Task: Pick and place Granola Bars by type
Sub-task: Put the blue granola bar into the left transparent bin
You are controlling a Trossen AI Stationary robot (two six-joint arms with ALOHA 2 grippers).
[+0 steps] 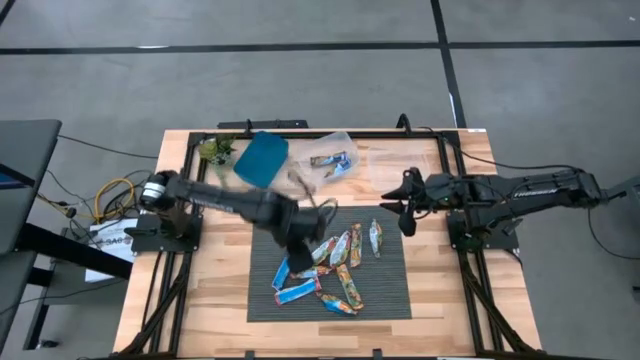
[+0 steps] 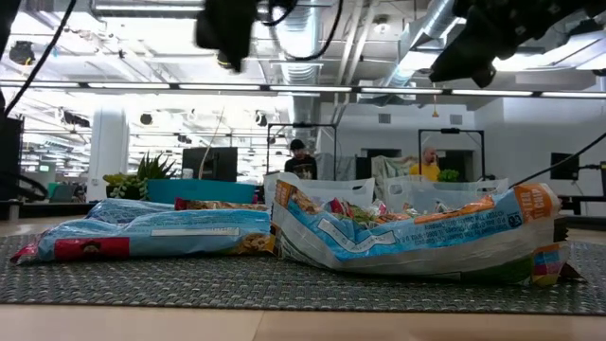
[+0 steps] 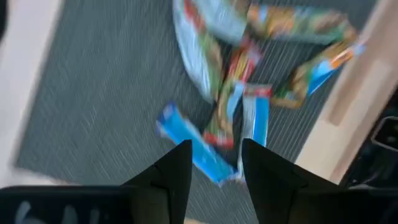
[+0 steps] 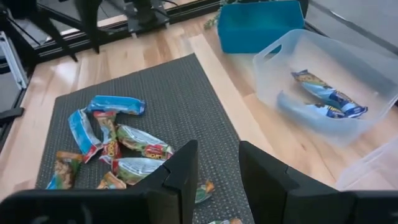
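- The Granola Bars (image 1: pixel 330 268) lie heaped on the dark mat (image 1: pixel 390 295) at the table's middle; two more sit in the clear bin (image 4: pixel 348 74), beside the teal bin (image 4: pixel 264 25).
- The left gripper (image 3: pixel 216 163) hangs over the heap, fingers slightly parted, holding nothing.
- The right gripper (image 4: pixel 219 163) waits near the mat's far right corner, its fingers likewise a little apart and empty.

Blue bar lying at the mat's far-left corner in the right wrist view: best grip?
Take the blue bar across its narrow width at mid-length, coming straight down. It lies flat on the mat, one end touching the neighbouring bars, but the pincer fingers have room on both long sides.
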